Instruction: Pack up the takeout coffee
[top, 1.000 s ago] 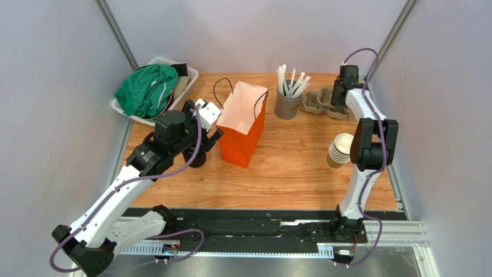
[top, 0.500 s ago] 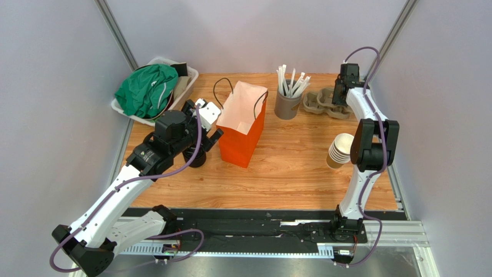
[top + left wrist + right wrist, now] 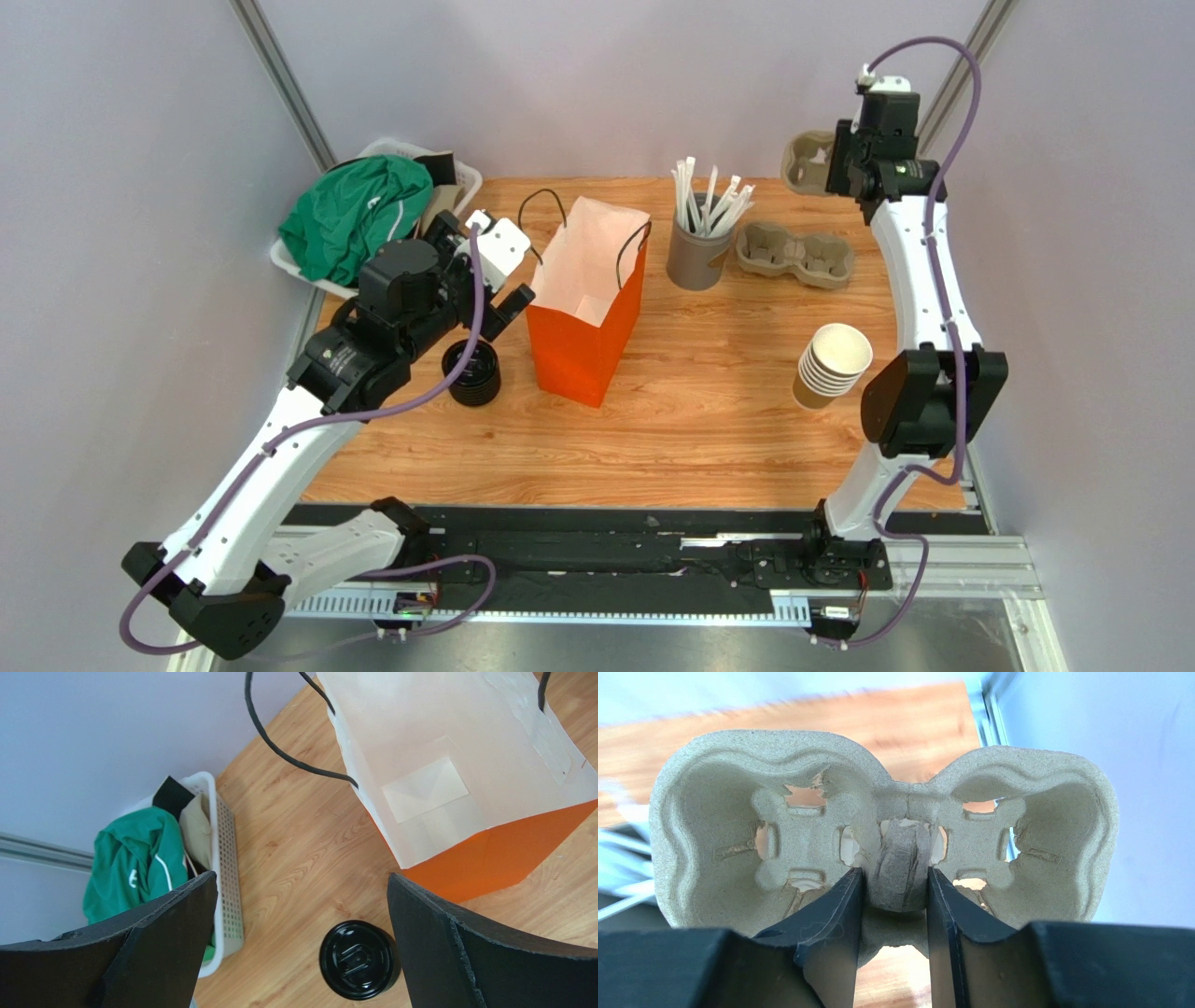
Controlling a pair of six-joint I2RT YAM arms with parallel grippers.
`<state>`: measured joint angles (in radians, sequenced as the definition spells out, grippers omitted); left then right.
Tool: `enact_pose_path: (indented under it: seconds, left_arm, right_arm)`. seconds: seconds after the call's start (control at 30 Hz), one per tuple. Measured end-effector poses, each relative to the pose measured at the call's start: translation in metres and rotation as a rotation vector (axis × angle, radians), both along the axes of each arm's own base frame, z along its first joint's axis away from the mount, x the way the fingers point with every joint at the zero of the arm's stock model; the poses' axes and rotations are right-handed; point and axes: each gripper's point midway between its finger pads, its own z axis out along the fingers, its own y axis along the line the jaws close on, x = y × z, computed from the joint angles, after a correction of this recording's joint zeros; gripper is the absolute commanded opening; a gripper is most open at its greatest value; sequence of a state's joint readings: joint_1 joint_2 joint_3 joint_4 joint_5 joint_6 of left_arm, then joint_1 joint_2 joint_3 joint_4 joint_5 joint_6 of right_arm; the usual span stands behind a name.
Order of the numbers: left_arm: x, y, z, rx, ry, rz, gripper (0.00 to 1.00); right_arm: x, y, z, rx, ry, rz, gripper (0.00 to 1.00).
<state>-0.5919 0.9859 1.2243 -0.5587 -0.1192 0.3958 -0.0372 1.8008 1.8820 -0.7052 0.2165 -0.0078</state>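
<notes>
At the far left of the table (image 3: 701, 420) a white basket (image 3: 302, 266) holds a bundled green cloth (image 3: 351, 217). Just beside it hangs the left gripper (image 3: 484, 273), its two black fingers (image 3: 175, 931) spread wide and holding nothing. The left wrist view looks down between them at bare wood and the coffee cup (image 3: 360, 960).

That cup (image 3: 473, 373) stands upright on the table with its black lid on, below and slightly nearer than the gripper. It is just left of the orange paper bag (image 3: 589, 301) and outside it. From above only the lid shows clearly, so little of the cup wall can be made out.

The bag stands upright with its mouth open, white inside, its black cord handles (image 3: 281, 742) drooping over the rim.

Right of the bag, toward the back, a grey cup of white straws (image 3: 697, 245) stands next to a cardboard cup carrier (image 3: 797, 255) lying flat on the wood.

Nearer the front right, a stack of lidless tan cups (image 3: 831, 367) sits beside the right arm.

The right gripper (image 3: 849, 154) is high over the far right corner, clamped on a second cardboard carrier (image 3: 809, 157) held clear of the table. The right wrist view shows its fingers (image 3: 836, 910) pinching the centre ridge between the carrier's two wells (image 3: 892, 875)
</notes>
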Motion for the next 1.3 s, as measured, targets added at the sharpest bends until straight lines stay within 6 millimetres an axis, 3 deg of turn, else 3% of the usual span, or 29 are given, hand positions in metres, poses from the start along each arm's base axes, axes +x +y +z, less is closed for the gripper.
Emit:
enact_pose_path:
  seconds: [0.13, 0.27, 0.4, 0.5, 0.67, 0.77, 1.1, 1.3]
  left_arm:
    - [0.005, 0.004, 0.02, 0.007, -0.015, 0.017, 0.99]
    - [0.012, 0.009, 0.055, -0.018, -0.058, 0.047, 0.99]
    - [0.024, 0.009, 0.079, -0.037, -0.084, 0.073, 0.99]
    - [0.039, 0.007, 0.078, -0.034, -0.061, 0.094, 0.99]
    - [0.065, 0.0, 0.049, -0.029, 0.042, 0.11, 0.99]
    - [0.071, -0.006, 0.034, -0.054, 0.102, 0.083, 0.99]
    - [0.082, -0.027, 0.037, -0.175, 0.153, -0.019, 0.99]
    - [0.096, -0.037, 0.022, -0.194, 0.203, -0.038, 0.99]
  right_arm:
    - [-0.003, 0.031, 0.052, -0.019, -0.086, 0.1, 0.22]
    - [-0.008, 0.089, 0.093, -0.058, -0.156, 0.26, 0.22]
    - [-0.019, 0.146, 0.116, -0.107, -0.197, 0.418, 0.22]
    - [-0.028, 0.184, 0.127, -0.139, -0.227, 0.529, 0.22]
    - [-0.036, 0.214, 0.131, -0.186, -0.242, 0.646, 0.21]
    - [-0.041, 0.228, 0.13, -0.221, -0.238, 0.716, 0.21]
    - [-0.066, 0.282, 0.116, -0.256, -0.217, 0.894, 0.22]
    - [-0.077, 0.305, 0.117, -0.27, -0.233, 0.949, 0.22]
